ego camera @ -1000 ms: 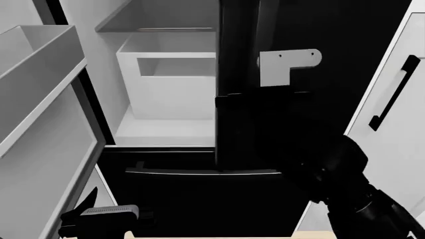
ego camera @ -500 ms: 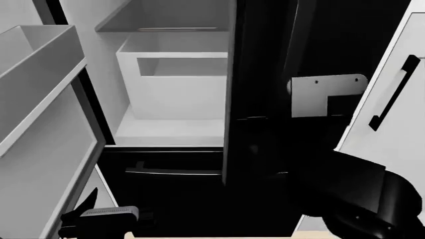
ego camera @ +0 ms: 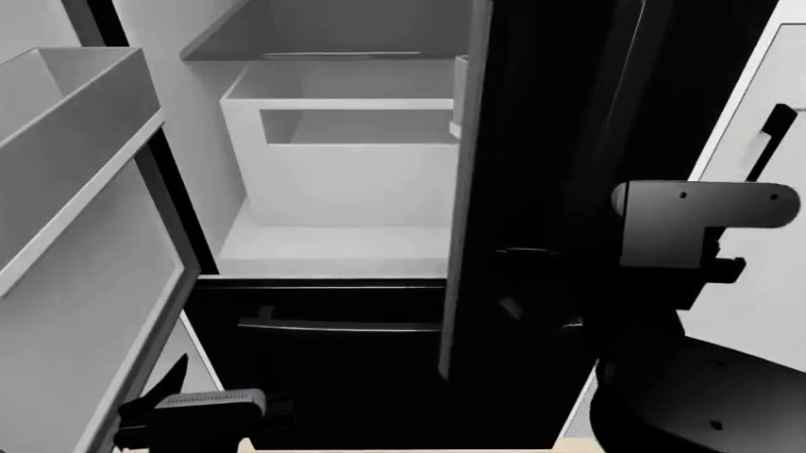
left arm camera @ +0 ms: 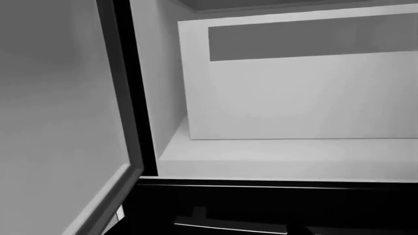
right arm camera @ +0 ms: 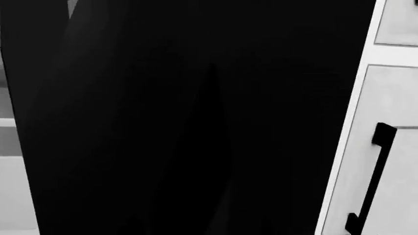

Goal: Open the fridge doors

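Observation:
The left fridge door (ego camera: 75,208) stands wide open at the left, its pale grey inner side and box-shaped bins facing me; it is also in the left wrist view (left arm camera: 58,122). The right fridge door (ego camera: 542,132) is glossy black and partly open, with its pale edge (ego camera: 461,198) turned out from the cabinet. It fills the right wrist view (right arm camera: 196,122). My right gripper (ego camera: 535,288) is a dark shape against this door, below the arm's grey bracket (ego camera: 699,222); its jaws are lost in the black. My left gripper (ego camera: 189,413) hangs low beside the left door, its fingers unclear.
Inside the fridge sit a white bin (ego camera: 340,160) and a shelf (ego camera: 302,52). Below is the wide black drawer with its bar handle (ego camera: 340,327). A white cabinet door with a slim black handle (ego camera: 756,151) stands close on the right of the fridge.
The right fridge door has swung further open, its edge moving right. My right arm and its bracket have moved right and lower with it. The left arm has stayed put.

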